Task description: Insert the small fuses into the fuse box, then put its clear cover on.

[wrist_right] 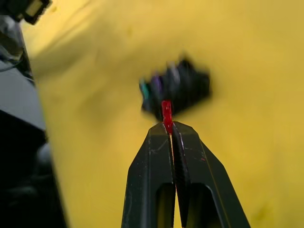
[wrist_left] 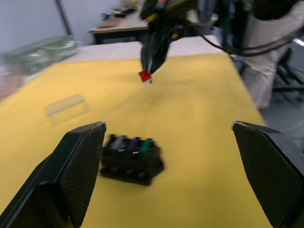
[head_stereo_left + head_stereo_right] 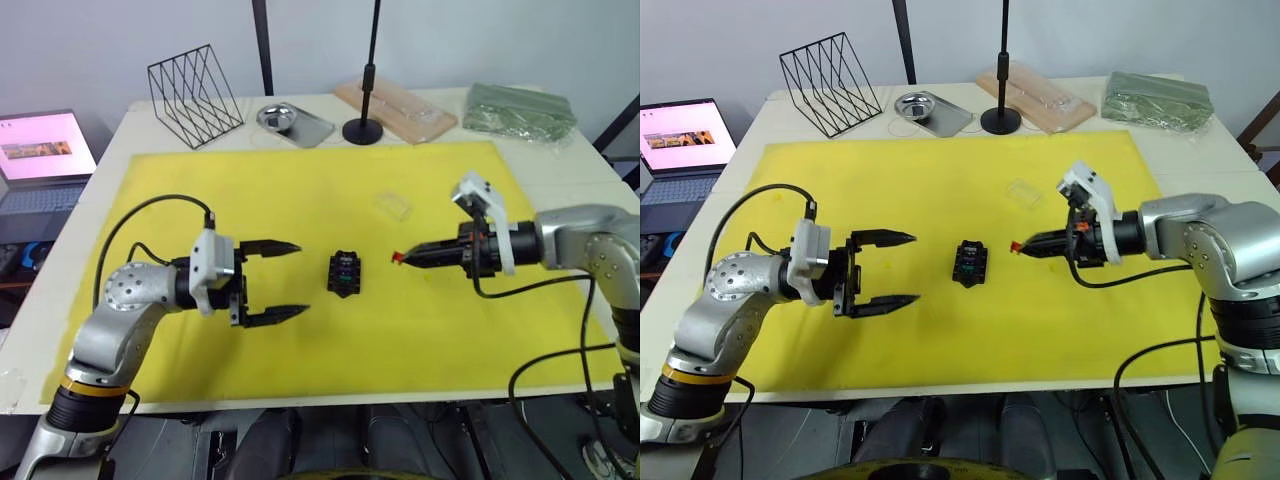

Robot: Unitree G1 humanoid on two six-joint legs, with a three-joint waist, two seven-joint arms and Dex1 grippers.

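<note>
Red fuse (image 3: 398, 257) pinched in right gripper (image 3: 404, 257) jaws, just right of fuse box (image 3: 345, 273); left gripper (image 3: 292, 280) jaws spread. Next: align over empty slot, press in.

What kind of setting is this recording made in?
Most likely a robot lab or test bench rather than a workshop floor: a table with a yellow mat, a laptop beside it, and staged props like a wire rack and a metal tray.

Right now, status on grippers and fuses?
Left gripper open beside the box. Right gripper shut on red fuse, short of box. Three fuses seated. Cover on mat, clear of path.
</note>
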